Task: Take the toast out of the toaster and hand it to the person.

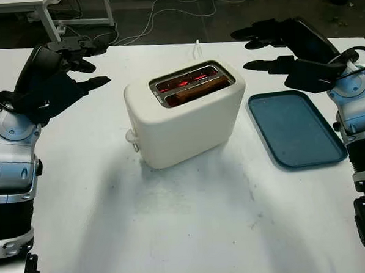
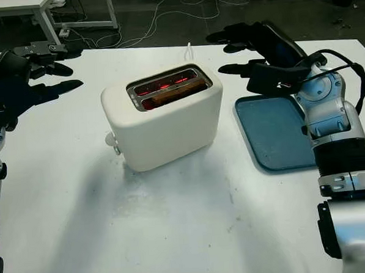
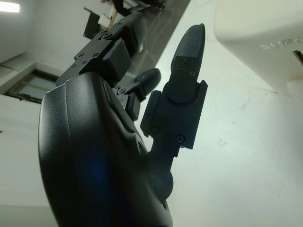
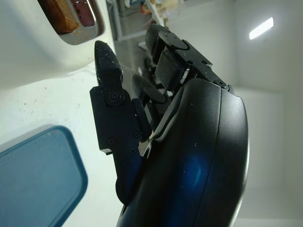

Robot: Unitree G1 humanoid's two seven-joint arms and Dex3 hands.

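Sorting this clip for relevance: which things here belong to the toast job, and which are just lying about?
Job: toast in the toaster; left hand and right hand, both open, raised either side of it.

Lying about: blue tray, cables on the floor.

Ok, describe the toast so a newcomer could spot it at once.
Start at the white table and find the cream toaster in its middle, left of the blue tray. The toast is the brown slice in the nearer slot; the farther slot shows only red glow.
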